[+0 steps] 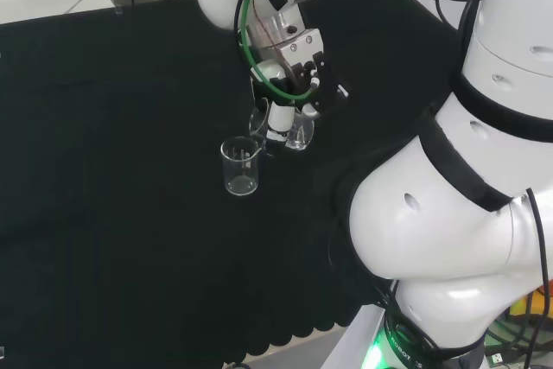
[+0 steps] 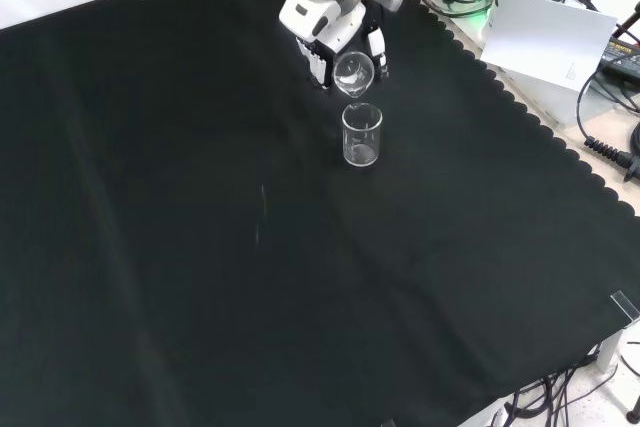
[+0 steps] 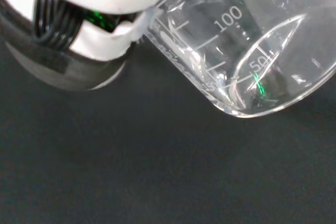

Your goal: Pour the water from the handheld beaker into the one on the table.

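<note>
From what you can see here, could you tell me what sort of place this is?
Probably a robotics lab: a bench under black cloth, glass beakers, one tilted in the arm's hand, and cables at the bench edge.

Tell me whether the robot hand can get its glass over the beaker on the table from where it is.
Probably yes. The robot hand holds the tilted glass just above the rim of the upright beaker, and nothing on the black cloth stands between them.
</note>
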Tool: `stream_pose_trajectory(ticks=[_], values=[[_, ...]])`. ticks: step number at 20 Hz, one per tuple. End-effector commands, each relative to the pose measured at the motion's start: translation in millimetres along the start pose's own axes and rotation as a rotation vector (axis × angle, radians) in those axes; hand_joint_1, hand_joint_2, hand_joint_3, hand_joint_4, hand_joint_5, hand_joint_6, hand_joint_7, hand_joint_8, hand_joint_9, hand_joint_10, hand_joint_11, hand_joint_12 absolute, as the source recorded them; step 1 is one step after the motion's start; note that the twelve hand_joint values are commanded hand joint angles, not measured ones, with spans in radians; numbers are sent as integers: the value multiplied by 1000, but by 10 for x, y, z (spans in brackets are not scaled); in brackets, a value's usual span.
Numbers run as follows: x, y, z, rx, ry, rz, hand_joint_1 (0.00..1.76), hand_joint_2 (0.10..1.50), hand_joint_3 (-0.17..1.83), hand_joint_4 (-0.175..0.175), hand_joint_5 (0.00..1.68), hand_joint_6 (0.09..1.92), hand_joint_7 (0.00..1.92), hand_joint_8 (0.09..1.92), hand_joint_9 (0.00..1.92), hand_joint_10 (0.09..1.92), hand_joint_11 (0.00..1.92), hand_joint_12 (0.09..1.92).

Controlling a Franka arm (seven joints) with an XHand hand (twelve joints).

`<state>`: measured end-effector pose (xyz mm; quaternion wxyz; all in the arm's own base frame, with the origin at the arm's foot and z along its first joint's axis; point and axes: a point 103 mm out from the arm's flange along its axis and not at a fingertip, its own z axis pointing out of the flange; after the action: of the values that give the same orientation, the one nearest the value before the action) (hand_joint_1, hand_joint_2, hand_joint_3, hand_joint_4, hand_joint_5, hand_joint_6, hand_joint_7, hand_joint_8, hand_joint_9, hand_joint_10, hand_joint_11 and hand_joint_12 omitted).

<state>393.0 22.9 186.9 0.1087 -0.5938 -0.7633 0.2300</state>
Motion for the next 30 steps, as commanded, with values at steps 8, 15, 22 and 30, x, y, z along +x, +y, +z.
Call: stream_pose_trajectory(ticks=[8, 15, 22, 30], values=[[122, 53, -17, 59, -129, 8, 1317, 589, 760, -175, 1279, 676, 1334, 655, 1734, 281, 1370, 679], [182, 64, -62, 78, -184, 16, 1317, 589, 762, -175, 1278, 679, 1333, 659, 1731, 290, 1369, 679], [215, 70, -85, 95, -223, 31, 1317, 588, 763, -175, 1277, 682, 1332, 662, 1726, 299, 1369, 680], [231, 60, -132, 121, -280, 53, 1317, 588, 765, -175, 1275, 685, 1330, 665, 1722, 308, 1365, 679]])
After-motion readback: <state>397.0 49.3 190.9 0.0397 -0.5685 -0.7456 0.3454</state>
